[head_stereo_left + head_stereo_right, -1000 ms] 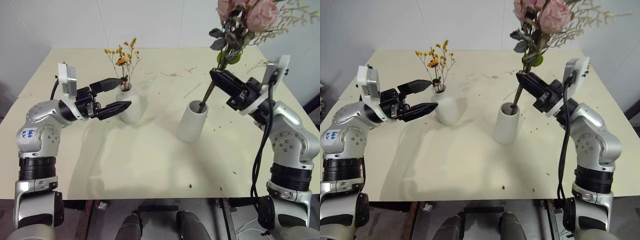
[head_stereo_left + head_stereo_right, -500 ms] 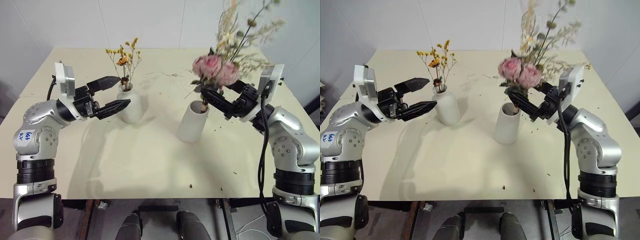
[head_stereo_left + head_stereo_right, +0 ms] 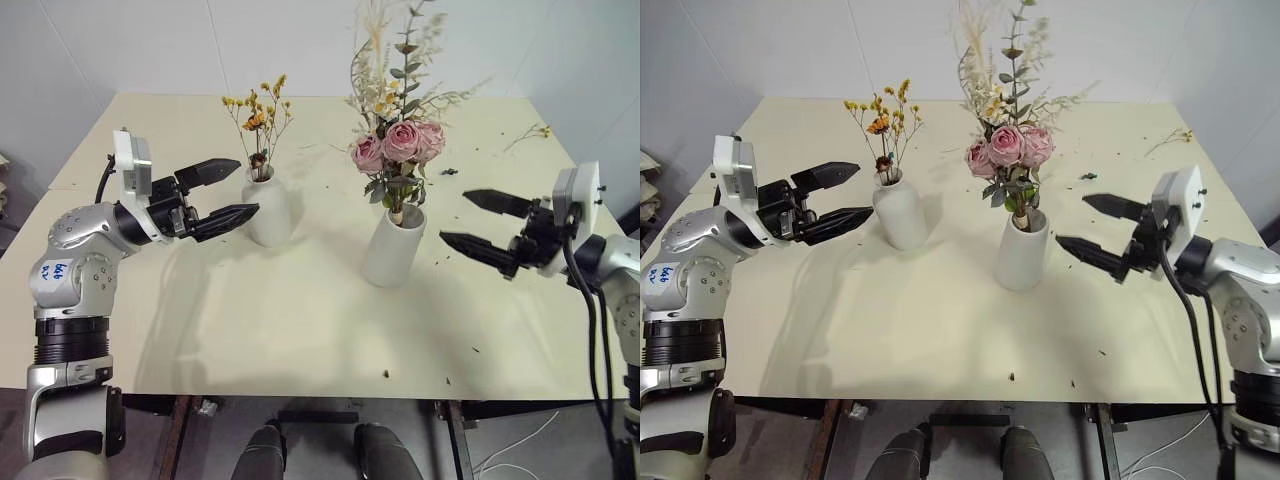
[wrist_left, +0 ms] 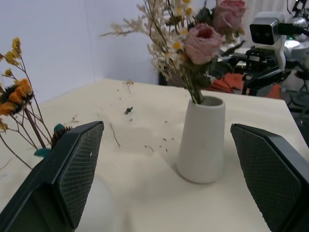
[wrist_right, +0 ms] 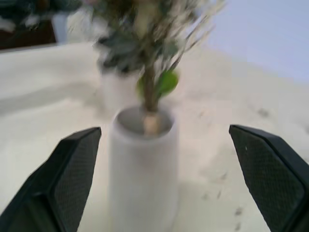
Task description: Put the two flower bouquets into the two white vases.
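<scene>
— Both bunches are in. The thin yellow-flowered sprigs point(image 3: 258, 118) stand in the squat matte round-bellied vase point(image 3: 266, 207); the pink rose bouquet point(image 3: 396, 140) fills the smooth tapered vase point(image 3: 394, 246).

— And the hands?

— The left gripper point(image 3: 228, 191) is spread empty beside the squat vase; the right gripper point(image 3: 476, 222) gapes empty beside the tapered one.

— Anything else?

— The left wrist view catches the fingers' point(image 4: 78, 169) crosshatched pads.
</scene>
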Robot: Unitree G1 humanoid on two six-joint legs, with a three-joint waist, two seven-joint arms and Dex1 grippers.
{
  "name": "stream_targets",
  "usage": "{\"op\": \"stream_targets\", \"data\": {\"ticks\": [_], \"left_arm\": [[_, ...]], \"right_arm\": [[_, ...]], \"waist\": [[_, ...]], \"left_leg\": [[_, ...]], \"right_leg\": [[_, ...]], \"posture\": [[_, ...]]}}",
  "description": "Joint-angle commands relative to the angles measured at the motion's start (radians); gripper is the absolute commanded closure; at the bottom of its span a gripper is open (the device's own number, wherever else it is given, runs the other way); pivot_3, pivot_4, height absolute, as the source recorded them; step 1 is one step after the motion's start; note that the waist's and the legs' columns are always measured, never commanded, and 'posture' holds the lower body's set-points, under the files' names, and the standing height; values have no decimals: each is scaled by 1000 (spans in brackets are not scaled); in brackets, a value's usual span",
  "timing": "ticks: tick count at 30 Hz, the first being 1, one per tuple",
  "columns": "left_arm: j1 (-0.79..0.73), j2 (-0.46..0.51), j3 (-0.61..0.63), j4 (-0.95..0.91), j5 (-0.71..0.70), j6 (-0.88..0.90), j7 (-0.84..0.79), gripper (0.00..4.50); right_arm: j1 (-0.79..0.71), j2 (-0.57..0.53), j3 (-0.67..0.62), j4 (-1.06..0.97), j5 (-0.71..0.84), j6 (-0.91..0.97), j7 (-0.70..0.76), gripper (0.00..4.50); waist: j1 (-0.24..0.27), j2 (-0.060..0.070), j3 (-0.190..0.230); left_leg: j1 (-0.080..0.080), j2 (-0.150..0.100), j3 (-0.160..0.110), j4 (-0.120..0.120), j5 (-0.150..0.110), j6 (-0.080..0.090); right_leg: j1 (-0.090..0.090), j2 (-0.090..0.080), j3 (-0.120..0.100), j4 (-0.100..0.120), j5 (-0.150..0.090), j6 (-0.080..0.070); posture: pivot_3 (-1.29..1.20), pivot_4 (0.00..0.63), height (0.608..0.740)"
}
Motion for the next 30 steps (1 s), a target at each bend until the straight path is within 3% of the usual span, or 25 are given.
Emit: {"op": "stream_targets", "data": {"ticks": [1, 17, 30], "left_arm": [[9, 53, 27, 22, 20, -29, -45, 0], [11, 69, 46, 74, 44, -83, -39, 0], [43, 23, 41, 60, 43, -108, -12, 0]], "right_arm": [[11, -71, -74, 20, -23, -59, 61, 18], [-4, -41, -54, 83, -98, -210, 64, 18], [-29, -38, -40, 114, -105, -223, 40, 18]], "waist": [[-3, 0, 0], [-1, 0, 0], [-2, 0, 0]], "left_leg": [[0, 0, 0, 0, 0, 0], [1, 0, 1, 0, 0, 0], [1, 0, 0, 0, 0, 0]], "right_leg": [[0, 0, 0, 0, 0, 0], [1, 0, 0, -1, 0, 0], [1, 0, 0, -1, 1, 0]], "posture": [[0, 150, 740], [0, 150, 740], [0, 150, 740]]}}
